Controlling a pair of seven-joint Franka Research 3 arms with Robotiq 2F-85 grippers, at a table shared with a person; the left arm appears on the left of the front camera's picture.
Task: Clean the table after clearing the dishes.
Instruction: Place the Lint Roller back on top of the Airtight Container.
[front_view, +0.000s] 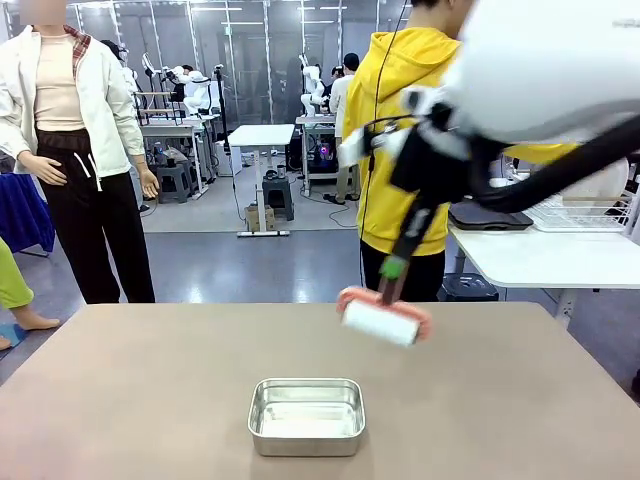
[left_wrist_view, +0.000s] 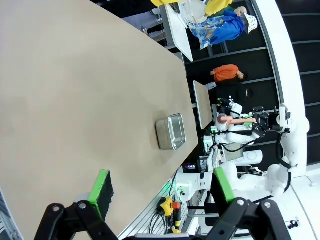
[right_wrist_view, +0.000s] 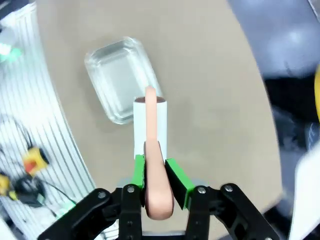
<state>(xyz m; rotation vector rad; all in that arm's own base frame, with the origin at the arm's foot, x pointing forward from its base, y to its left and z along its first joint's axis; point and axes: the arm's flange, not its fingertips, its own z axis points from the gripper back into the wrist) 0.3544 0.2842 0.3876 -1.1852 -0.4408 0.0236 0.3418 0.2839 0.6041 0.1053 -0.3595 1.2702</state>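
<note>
Closest to the front camera sat a small steel pan (front_view: 306, 416), empty and shiny, on the taupe surface (front_view: 130, 390), below and a little to the left of the right claw (front_view: 391, 268). That claw was clamped shut on the salmon-pink handle of a lint roller (front_view: 385, 318), its green pads pinching the handle from both sides in the right wrist view, with the white roll hanging beyond the fingertips and pointing down toward the surface. From the front the roll was moving well above the surface rather than pressing on it. The left claw (left_wrist_view: 159, 190) stood wide open with nothing between its pads, hanging high over the near edge, the pan well beyond its fingertips. No plates or trays lay anywhere on the surface, so the clearing appeared done and putting the roller down in the pan was the step in hand. A person in a yellow hooded top (front_view: 400, 130) stood behind the right claw at the far side. Risks looked modest but real: the grip sat on a smooth, rounded handle, so pressing the roll down hard could twist it in the pads; a sweep toward the near side could knock the light pan and send it sliding; and a reach farther out could bring the arm close to the person.
</note>
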